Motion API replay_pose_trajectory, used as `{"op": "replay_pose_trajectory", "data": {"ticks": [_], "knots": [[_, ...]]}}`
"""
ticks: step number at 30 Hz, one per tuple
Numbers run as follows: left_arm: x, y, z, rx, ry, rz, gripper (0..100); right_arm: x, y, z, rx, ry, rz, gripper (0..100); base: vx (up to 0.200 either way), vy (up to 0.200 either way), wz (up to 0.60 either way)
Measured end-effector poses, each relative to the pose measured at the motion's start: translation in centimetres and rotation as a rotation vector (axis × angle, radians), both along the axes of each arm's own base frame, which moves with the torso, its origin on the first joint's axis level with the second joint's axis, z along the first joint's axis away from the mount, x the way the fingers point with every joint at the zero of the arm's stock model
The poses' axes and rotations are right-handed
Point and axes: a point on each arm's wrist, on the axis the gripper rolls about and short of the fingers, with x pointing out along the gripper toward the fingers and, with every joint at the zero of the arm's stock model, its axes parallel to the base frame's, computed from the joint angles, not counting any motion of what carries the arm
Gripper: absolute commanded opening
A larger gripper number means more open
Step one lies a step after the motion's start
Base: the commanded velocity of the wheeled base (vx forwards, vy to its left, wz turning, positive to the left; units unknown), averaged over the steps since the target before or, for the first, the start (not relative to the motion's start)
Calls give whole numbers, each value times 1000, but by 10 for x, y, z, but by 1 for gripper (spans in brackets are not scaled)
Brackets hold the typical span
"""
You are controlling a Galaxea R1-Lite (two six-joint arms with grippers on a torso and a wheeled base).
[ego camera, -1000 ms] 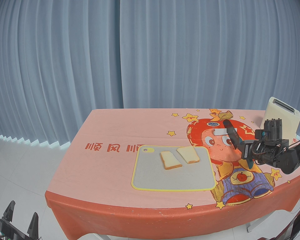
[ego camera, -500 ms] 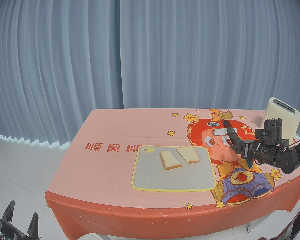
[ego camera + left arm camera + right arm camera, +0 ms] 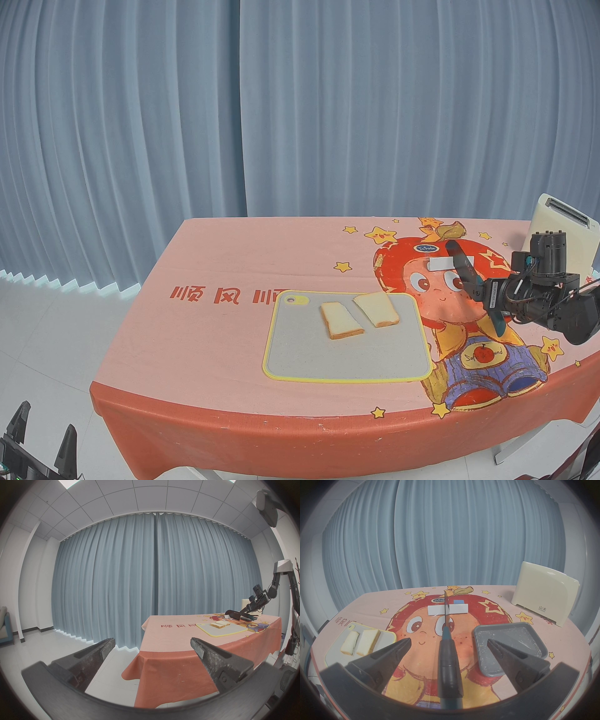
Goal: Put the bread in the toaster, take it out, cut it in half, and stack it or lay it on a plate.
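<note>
Two bread halves [image 3: 340,320] [image 3: 376,309] lie side by side on the grey, yellow-rimmed cutting board [image 3: 350,356]; the right wrist view shows them as well [image 3: 350,642] [image 3: 370,637]. My right gripper [image 3: 490,294] hovers over the cartoon print to the right of the board, open around a knife [image 3: 465,269]. The dark blade points away over a white label [image 3: 437,609], and the teal handle end hangs below the gripper. The knife [image 3: 447,655] runs down the middle of my right gripper [image 3: 448,640]. My left gripper [image 3: 150,642] is open and empty, low off the table's front left corner.
A cream toaster [image 3: 562,228] stands at the table's far right. Just in front of it a grey square tray [image 3: 512,642] lies with nothing in it. The pink cloth left of the board is bare. A blue curtain hangs behind the table.
My right gripper has opened around the knife and shifted slightly right and up, and the blade has rolled a little. The bread halves and the left arm have not moved.
</note>
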Motion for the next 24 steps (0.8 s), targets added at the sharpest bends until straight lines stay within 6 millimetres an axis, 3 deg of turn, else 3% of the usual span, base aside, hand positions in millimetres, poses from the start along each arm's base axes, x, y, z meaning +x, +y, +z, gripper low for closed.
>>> {"op": "replay_pose_trajectory", "data": {"ticks": [14,24], "knots": [[0,0,0,0,0,0,100,-32,18,42,27,-134,87,100,0,0,0],[0,0,0,0,0,0,100,-59,36,55,42,-181,188,100,0,0,0]]}}
